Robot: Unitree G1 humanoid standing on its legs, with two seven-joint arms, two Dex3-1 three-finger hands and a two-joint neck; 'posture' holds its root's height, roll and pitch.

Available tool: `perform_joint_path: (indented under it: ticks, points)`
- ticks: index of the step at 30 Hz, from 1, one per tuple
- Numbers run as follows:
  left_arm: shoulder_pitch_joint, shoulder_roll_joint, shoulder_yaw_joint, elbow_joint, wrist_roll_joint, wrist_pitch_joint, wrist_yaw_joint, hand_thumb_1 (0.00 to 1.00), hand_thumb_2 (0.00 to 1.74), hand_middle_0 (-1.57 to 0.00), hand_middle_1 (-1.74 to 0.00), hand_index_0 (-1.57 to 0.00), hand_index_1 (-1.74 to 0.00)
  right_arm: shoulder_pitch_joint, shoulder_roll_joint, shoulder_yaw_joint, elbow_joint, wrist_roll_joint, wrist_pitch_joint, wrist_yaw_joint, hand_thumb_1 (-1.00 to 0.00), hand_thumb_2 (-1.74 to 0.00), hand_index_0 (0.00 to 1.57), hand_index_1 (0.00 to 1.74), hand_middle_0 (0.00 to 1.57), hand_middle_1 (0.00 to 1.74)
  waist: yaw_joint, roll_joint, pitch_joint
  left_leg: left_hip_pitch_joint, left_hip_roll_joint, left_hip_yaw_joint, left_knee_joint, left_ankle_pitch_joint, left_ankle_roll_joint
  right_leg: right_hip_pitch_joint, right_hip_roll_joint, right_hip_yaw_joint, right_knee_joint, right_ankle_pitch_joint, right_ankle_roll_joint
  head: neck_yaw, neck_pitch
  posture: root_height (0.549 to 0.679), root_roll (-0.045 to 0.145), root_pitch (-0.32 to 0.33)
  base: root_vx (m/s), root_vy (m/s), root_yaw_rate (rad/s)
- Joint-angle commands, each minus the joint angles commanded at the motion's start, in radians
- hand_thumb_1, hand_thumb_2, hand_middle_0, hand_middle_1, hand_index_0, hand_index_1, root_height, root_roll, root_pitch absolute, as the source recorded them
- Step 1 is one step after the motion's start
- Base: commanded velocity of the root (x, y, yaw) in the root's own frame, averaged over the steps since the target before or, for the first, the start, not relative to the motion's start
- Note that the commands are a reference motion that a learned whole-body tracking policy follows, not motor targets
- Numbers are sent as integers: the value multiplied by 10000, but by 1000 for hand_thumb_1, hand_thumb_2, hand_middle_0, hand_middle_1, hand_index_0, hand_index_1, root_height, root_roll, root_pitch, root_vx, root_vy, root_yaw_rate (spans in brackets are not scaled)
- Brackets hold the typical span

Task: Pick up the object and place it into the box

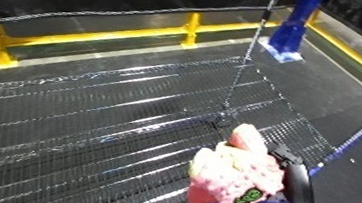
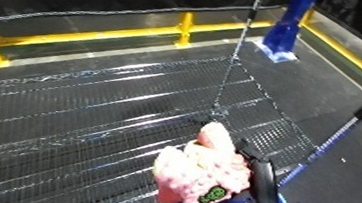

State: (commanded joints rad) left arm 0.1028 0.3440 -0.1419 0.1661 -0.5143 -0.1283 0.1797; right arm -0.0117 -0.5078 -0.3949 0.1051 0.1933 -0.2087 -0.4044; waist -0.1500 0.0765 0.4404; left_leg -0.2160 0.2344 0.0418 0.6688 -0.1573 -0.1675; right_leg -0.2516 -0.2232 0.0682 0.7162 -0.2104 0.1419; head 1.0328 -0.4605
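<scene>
Our right hand shows only as black fingers at the lower right, curled round a pink toy. We hold the toy up over the bin, whose black mesh fills most of both views. A green mark sits on the toy's lower side. We cannot see our left hand. A thin cable runs down across the mesh just above the toy. Farther out stand a yellow rail and a blue post.
</scene>
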Motion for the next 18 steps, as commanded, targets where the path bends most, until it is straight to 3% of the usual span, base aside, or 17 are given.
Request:
perform_joint_path:
  ticks: [5,10,18]
  points:
    - [-74,-61,-140,184,-19,21,23,1000,1740,-1570,-1740,-1570,-1740,584,243,-754,295,437,-223,-228,-1000,-1740,1570,1740,1570,1740,-523,48,-118,128,26,140,102,-109,-7,68,53,155,-127,80,-32,946,-663,634,67,-226,2,24,-176]
    - [-193,-131,-295,464,-84,-29,90,1000,1740,-1570,-1740,-1570,-1740,940,618,-1402,840,1390,-636,-341,-1000,-1740,1570,1740,1570,1740,-1070,107,-241,235,48,319,140,-202,-27,61,146,344,-252,131,-62,1492,-1163,636,76,-221,5,32,-193]
    - [-307,-123,-475,669,-123,-204,27,1000,1740,-1570,-1740,-1570,-1740,998,1015,-2129,2247,3277,-1359,-256,-1000,-1740,1570,1740,1570,1740,-1801,366,-369,399,66,690,58,-278,-113,-9,225,636,-479,214,-98,1684,-1237,641,91,-203,2,36,-171]
